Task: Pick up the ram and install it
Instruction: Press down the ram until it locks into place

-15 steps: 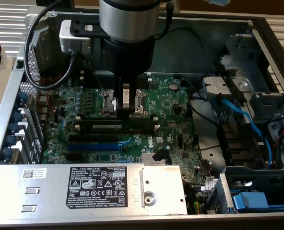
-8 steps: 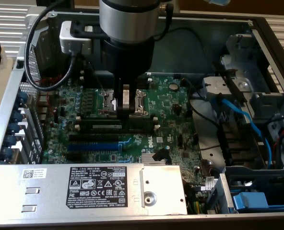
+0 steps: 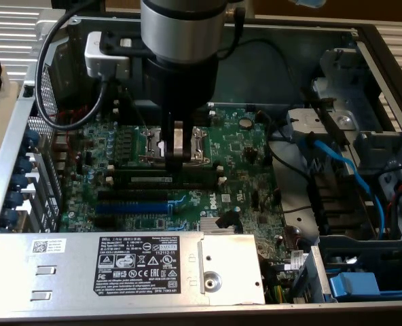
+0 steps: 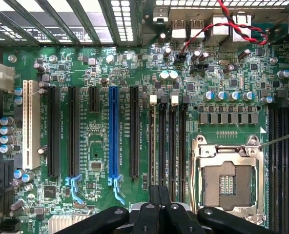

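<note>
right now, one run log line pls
gripper: shut, above motherboard | ram: lying in slot near fingertips | grip on ram: none

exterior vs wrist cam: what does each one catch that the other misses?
Exterior only: the silver power supply with its label, blue cables, the arm's grey wrist, and the ram seated in a black slot beneath the gripper.

Wrist only: the white slot.

Both: green motherboard, processor socket, blue slot, shut gripper.
</note>
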Robot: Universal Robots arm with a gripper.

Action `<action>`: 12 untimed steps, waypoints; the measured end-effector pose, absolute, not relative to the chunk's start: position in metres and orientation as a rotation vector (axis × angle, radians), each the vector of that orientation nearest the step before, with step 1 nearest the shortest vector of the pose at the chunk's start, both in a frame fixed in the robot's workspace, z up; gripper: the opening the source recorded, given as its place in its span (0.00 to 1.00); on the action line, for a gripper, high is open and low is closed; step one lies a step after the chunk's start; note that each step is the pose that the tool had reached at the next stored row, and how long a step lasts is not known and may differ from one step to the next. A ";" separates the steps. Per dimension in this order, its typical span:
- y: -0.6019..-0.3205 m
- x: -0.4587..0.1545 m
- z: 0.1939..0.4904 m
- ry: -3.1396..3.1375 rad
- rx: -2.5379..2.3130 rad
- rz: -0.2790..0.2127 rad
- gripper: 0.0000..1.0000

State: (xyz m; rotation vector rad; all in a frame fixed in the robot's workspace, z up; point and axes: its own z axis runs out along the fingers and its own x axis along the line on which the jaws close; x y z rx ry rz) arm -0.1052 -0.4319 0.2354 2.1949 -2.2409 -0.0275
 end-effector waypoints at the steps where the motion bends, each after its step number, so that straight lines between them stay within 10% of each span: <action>1: -0.432 -0.105 0.235 -2.241 2.195 -0.028 0.10; 12: -0.432 -0.105 0.232 -2.238 2.196 -0.030 0.10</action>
